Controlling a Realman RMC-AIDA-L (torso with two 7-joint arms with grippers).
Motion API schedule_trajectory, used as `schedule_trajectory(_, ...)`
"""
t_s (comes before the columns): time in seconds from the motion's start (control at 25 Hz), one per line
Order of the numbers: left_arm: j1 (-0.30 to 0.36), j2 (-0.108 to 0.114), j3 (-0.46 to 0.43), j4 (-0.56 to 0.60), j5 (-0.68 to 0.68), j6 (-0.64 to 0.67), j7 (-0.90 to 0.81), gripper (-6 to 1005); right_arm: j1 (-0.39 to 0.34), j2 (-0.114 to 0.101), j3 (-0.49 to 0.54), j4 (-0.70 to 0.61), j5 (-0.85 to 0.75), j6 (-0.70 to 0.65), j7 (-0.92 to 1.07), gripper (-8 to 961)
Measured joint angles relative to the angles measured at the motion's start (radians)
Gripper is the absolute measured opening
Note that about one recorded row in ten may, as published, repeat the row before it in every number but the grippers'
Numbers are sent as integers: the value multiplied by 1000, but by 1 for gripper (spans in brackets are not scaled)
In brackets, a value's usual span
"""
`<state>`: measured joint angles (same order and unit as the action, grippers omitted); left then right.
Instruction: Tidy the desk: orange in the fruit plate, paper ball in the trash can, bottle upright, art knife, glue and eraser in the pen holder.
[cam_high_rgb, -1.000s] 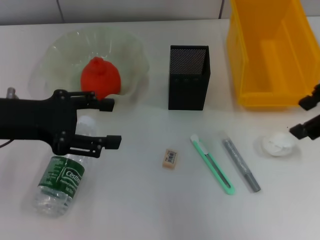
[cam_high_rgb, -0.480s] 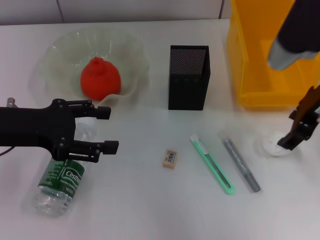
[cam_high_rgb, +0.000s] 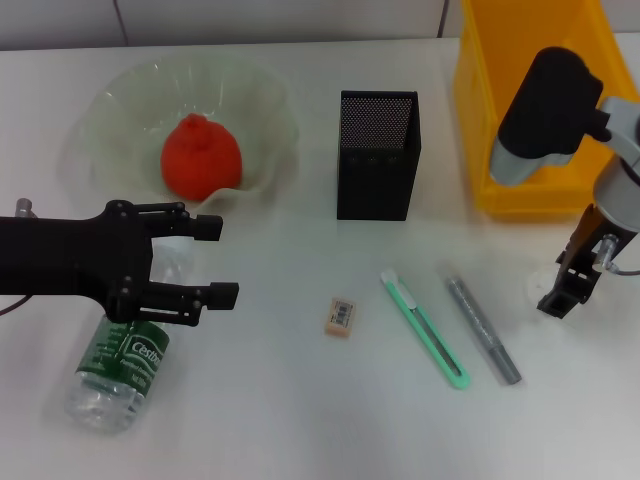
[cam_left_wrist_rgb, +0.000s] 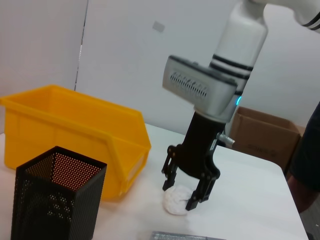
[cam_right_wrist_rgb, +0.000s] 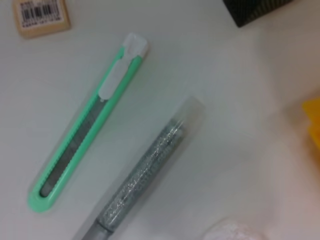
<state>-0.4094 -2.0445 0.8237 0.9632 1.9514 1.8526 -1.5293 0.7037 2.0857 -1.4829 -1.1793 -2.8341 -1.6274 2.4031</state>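
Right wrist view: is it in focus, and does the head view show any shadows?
Right wrist view: the green art knife and the glue stick look soft. Head view: sharper, with only faint shadows beside the pen holder.

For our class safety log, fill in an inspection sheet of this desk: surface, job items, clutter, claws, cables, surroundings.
Surface: white desk.
Job items: orange in fruit plate; bottle lying down; eraser, art knife, glue beside pen holder; paper ball outside yellow trash can.
Clutter: nothing seen.
Claws: left claw open above the bottle; right claw open around the paper ball.
Cables: thin cable at the right claw.
Surroundings: cardboard box behind the desk.
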Motion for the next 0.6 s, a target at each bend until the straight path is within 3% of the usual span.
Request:
schedule_trajectory(0.16,0,0,0,0,0,0,0,802,6,0,-5,19,0,13,-4,617)
schedule_trajectory(0.28,0,2,0,0,0,0,-3,798,-7,0,2,-43,0,-27,-5,547)
schedule_trajectory(0.36,0,5,-7,0,-1,2,-7,796,-25,-2,22,-134,0,-77,-6,538)
schedule_trajectory(0.4,0,7,-13,0,-2,5,-8,795,-45,-2,76,-258,2,-137,-8,534)
schedule_trajectory(0.44,0,7,-13,0,-2,5,-8,793,-45,-2,76,-258,2,-137,-8,529)
schedule_trajectory(0.6,0,8,-17,3,-4,5,-12,788,-92,-2,265,-575,13,-159,-3,521)
